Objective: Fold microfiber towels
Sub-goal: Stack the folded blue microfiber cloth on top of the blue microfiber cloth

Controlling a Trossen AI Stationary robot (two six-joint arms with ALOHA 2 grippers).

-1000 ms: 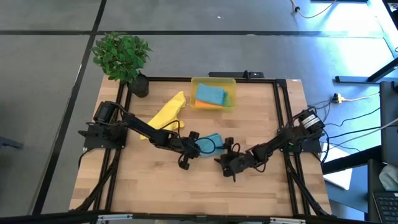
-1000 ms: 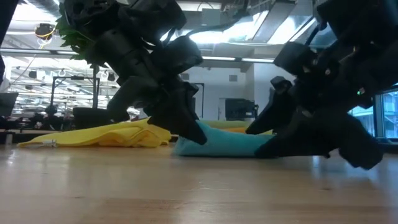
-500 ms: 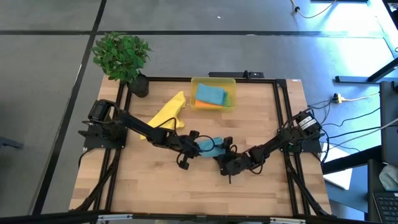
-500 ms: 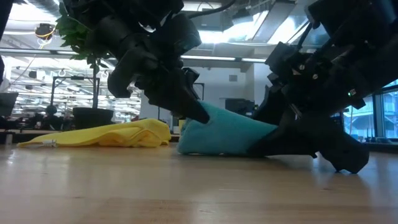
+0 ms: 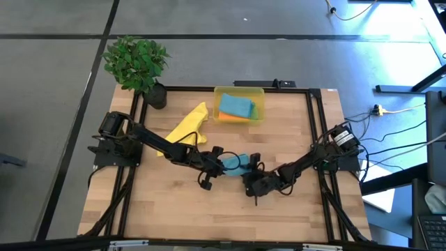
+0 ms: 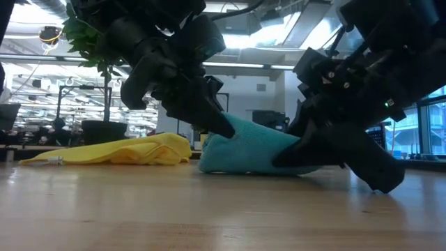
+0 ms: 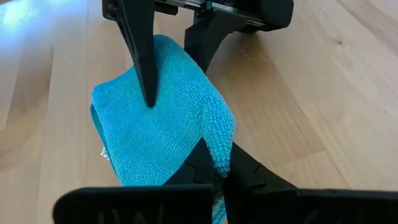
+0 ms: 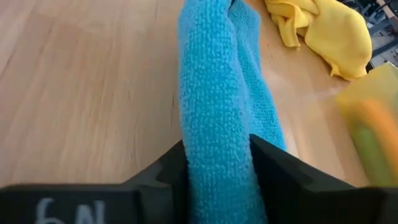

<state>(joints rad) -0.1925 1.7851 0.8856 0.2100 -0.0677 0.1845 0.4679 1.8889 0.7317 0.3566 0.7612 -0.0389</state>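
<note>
On the wooden table you're mid-fold: the left gripper pinches the teal towel at centre and the right gripper is closing on it. Next, lay it flat (yellow towel waits beyond).

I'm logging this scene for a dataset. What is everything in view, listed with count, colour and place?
teal towel: one, teal-blue, table centre, held by the left gripper, right gripper closing on it
yellow towel: one, yellow, crumpled, rear left of table
bin: one, translucent yellow, rear centre, holding folded teal and orange cloths
potted plant: one, green, rear left corner
table: one, light wood
left gripper: shut on teal towel
right gripper: closing around teal towel
</note>
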